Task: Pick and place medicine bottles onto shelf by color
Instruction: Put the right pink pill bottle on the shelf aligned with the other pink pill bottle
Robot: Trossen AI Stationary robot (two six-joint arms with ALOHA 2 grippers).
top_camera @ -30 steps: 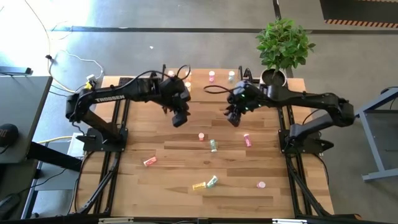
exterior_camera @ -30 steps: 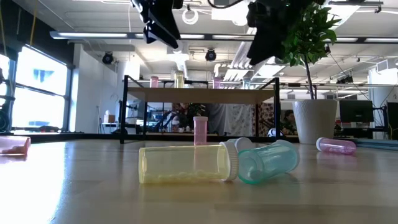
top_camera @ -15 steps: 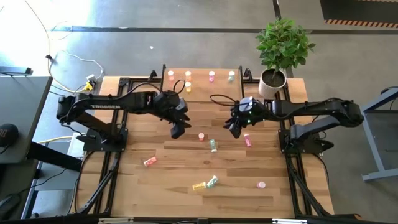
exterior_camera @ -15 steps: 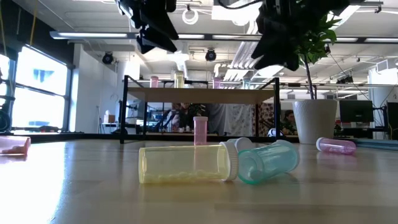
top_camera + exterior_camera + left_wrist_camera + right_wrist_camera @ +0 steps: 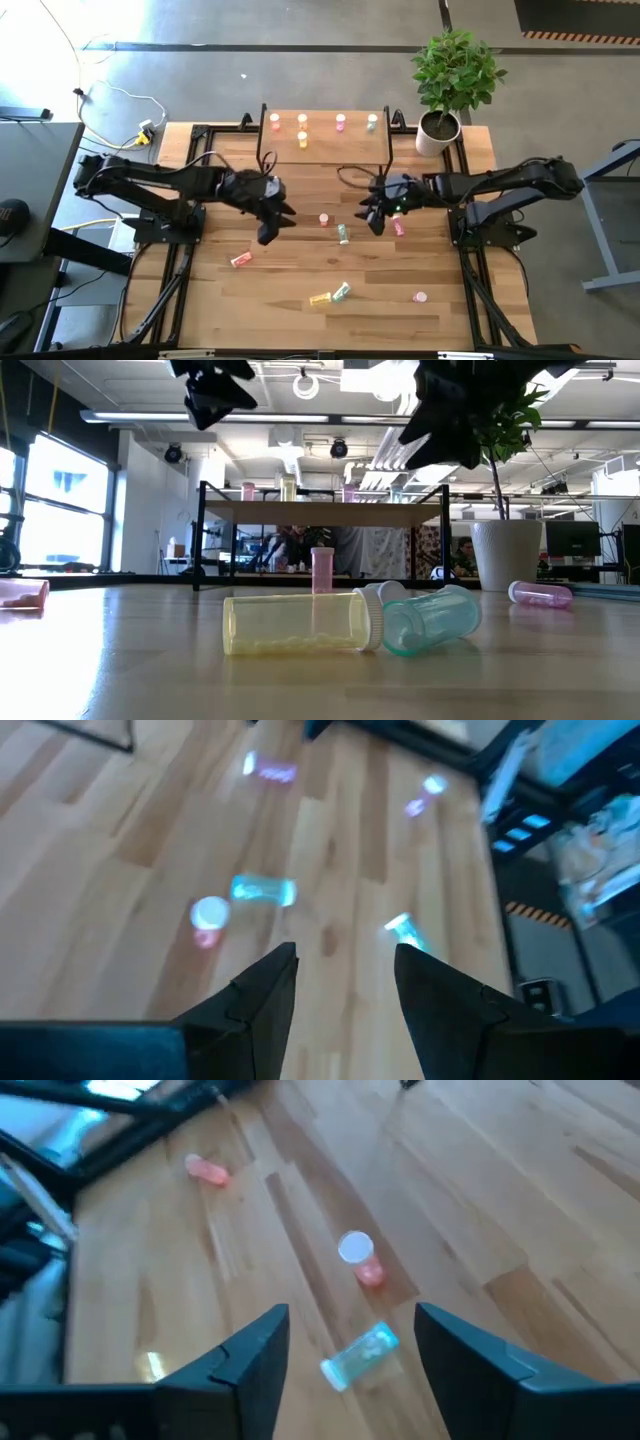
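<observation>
- Five medicine bottles (image 5: 303, 120) are standing on the shelf (image 5: 325, 150), which is sitting at the middle of the counter's (image 5: 220, 300) far edge.
- An upright pink bottle (image 5: 324, 219) is standing near the counter's middle, with a pale green bottle (image 5: 343, 234) lying just beside it toward the near edge.
- A pink bottle (image 5: 398, 226) is lying toward the right edge; an orange-pink bottle (image 5: 240, 260) is lying toward the left edge.
- A yellow bottle (image 5: 320, 298) and a green bottle (image 5: 341, 291) are lying touching, nearer the front edge; another pink bottle (image 5: 420, 297) is sitting toward the front right.
- The right gripper (image 5: 374, 218) is hovering just beside the pink bottle lying toward the right edge, jaws half open and carrying nothing.
- The left gripper (image 5: 270, 228) is hovering left of centre, jaws parted narrowly and carrying nothing.
- A potted plant (image 5: 450, 80) is standing at the far right corner.
</observation>
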